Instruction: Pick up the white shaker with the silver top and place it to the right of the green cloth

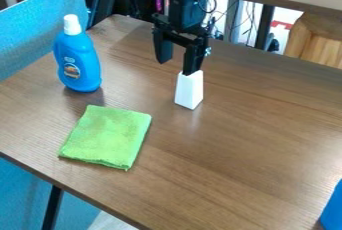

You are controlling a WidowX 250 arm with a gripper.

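Tool [176,67] near one white block [190,90]

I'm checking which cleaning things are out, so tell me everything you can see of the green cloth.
The green cloth is bright lime, soft and slightly fuzzy, perhaps microfiber. It is folded into a rough rectangle, with layered edges along its near side and faint unevenness across the top. It lies flat on the brown wood-grain table, nearer the camera than the blue bottle and apart from it. Only the table touches it, and nothing rests on top.
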